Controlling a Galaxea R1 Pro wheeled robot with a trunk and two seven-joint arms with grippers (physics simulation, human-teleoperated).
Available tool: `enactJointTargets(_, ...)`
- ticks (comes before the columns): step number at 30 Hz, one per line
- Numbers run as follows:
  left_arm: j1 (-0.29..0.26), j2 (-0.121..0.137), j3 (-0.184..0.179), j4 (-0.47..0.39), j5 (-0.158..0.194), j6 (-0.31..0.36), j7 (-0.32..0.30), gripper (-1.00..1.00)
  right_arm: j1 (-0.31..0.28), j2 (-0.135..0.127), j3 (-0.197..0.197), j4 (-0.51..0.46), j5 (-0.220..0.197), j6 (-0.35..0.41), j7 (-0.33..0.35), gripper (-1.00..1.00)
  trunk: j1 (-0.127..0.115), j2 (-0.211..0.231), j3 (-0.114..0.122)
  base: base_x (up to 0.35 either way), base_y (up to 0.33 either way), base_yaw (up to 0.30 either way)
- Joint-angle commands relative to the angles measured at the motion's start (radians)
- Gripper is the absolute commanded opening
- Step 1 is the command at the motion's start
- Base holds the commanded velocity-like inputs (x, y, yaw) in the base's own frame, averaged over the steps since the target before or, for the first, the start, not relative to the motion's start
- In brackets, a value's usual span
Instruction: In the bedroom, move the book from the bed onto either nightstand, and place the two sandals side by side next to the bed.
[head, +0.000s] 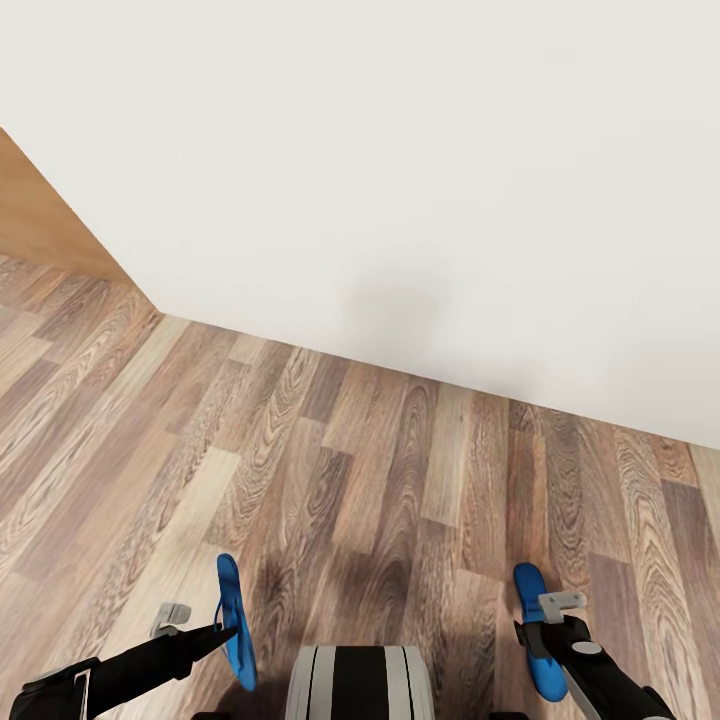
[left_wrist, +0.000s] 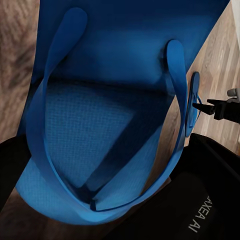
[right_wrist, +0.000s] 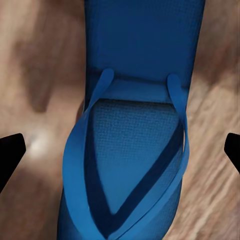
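Sandals (head: 236, 620) (head: 538, 630), one held in the left hand (head: 215, 630) (head: 540, 625), one between the right hand's open fingers

- Two bright blue flat rubber sandals, one (head: 236, 620) at left, one (head: 535, 630) at right, with a fine dotted footbed texture.
- Wood-plank floor (head: 380, 480): mixed light tan and darker brown boards, swirling grain.
- Plain white wall (head: 400, 180).
- Black robot arms, grey fittings.

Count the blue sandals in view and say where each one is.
2. One sandal hangs at the left hand, above the wood floor. The other sandal is at the right hand, on the opposite side of the robot's trunk.
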Motion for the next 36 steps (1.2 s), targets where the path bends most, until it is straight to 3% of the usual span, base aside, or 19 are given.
enactJointTargets(1,-0.001,-0.001,0.004,-0.001,-0.008,0.011,-0.007,-1.0,0.0,0.0,-0.004,-0.002,0.01,0.005,0.002,1.0,0.0,0.0,-0.001,0.002,-0.002,0.0)
enactJointTargets(8,-0.001,0.0,0.004,-0.001,-0.009,0.011,-0.007,-1.0,0.0,0.0,-0.004,-0.002,0.01,0.005,0.002,1.0,0.0,0.0,-0.001,0.0,0.0,0.0)
enactJointTargets(19,-0.001,0.0,0.004,-0.001,-0.011,0.011,-0.007,-1.0,0.0,0.0,-0.004,-0.002,0.01,0.005,0.002,1.0,0.005,-0.003,-0.043,0.0,0.0,0.0)
enactJointTargets(27,-0.001,0.0,0.004,-0.001,-0.011,0.011,-0.007,-1.0,0.0,-0.001,-0.004,-0.002,0.01,0.005,0.002,1.0,0.005,-0.003,-0.043,0.0,0.0,0.0)
enactJointTargets(33,-0.001,0.0,0.004,-0.001,-0.01,0.011,-0.007,-1.0,0.0,0.0,-0.004,-0.002,0.01,0.005,0.002,1.0,0.007,-0.004,-0.066,0.0,0.0,0.0)
enactJointTargets(36,-0.001,0.0,0.004,-0.001,-0.009,0.011,-0.007,-1.0,0.0,0.0,-0.004,-0.002,0.01,0.005,0.002,1.0,0.007,-0.004,-0.066,0.0,0.0,0.0)
